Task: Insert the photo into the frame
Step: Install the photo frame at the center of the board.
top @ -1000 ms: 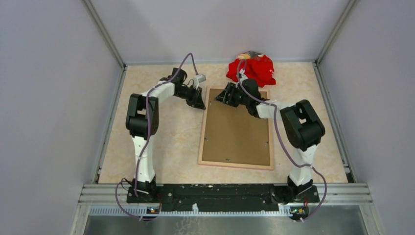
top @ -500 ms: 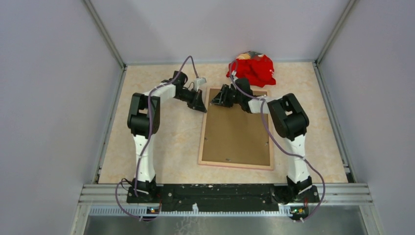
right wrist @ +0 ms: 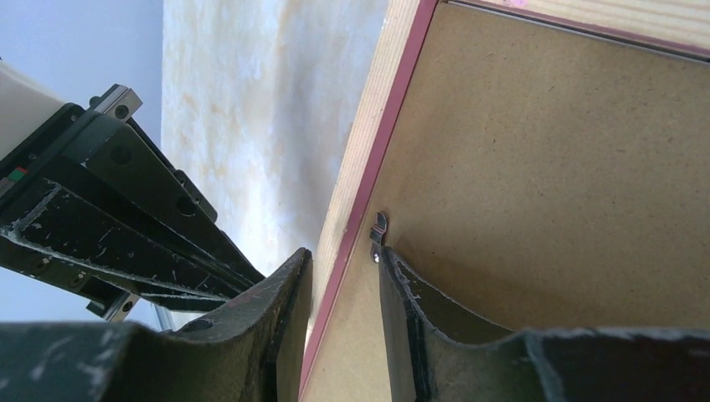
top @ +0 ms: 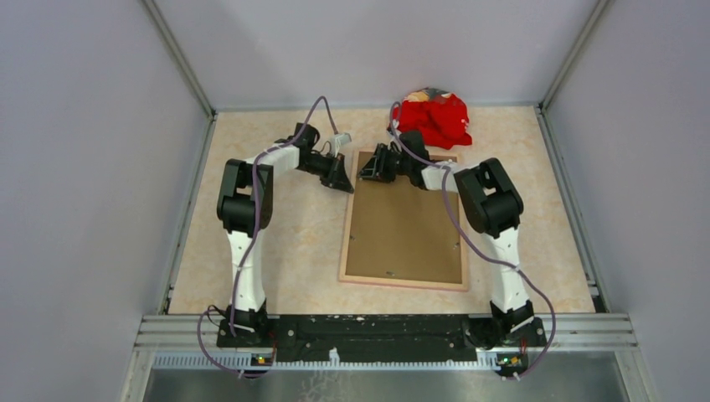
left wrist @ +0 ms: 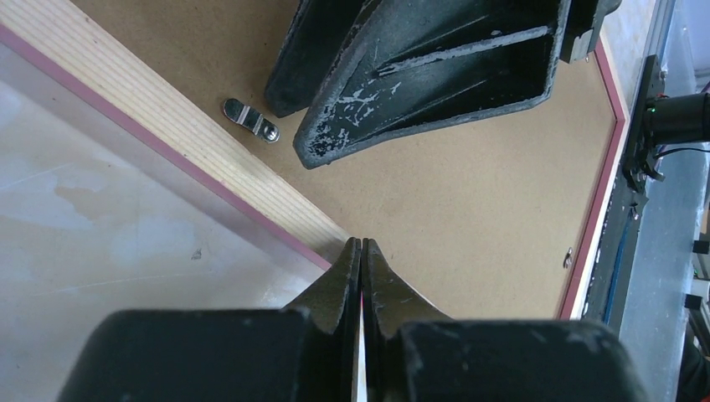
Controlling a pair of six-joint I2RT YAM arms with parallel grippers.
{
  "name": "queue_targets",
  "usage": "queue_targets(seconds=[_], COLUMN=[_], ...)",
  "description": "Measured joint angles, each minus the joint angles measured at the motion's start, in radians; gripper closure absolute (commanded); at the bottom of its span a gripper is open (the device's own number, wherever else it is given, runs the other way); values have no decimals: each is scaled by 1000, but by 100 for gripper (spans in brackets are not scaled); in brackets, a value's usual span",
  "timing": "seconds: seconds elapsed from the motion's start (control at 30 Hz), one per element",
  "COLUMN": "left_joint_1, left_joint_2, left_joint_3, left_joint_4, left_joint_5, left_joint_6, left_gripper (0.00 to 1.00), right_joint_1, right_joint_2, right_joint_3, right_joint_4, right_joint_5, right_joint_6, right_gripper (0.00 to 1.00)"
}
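Red cloth (top: 433,118) behind frame (top: 352,224); left gripper (left wrist: 361,260) closed empty, right gripper (right wrist: 343,289) just inside frame edge.

Seen from the wrist, the right gripper (right wrist: 343,322) is just inside the tan wooden rail of the frame (right wrist: 368,159), both fingers over the brown backing board (right wrist: 553,184) beside a small metal retaining clip (right wrist: 378,234).

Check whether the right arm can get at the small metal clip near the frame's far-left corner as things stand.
Probably yes. The right gripper is already just inside the frame rail, one finger right beside the clip; nothing sits between them. The shut left gripper is at the rail.
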Motion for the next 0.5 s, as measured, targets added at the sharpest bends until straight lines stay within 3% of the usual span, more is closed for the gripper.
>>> queue_targets(seconds=[0.13,0.3,0.5], left_joint_1=[1,11,46], left_joint_2=[-1,-8,-18], left_joint_3=[-1,-1,-2], left_joint_4=[1,-8,-7], left_joint_5=[0,3,-32], left_joint_6=[0,-7,-8], left_gripper=[88,69,68], right_joint_1=[0,0,0], right_joint_2=[15,16,31], right_joint_3=[24,31,64], right_joint_4=[-13,-23,-49], right_joint_5=[-13,-16,-26], right_joint_6=[-3,-11,-26], right_gripper=[65,66,67])
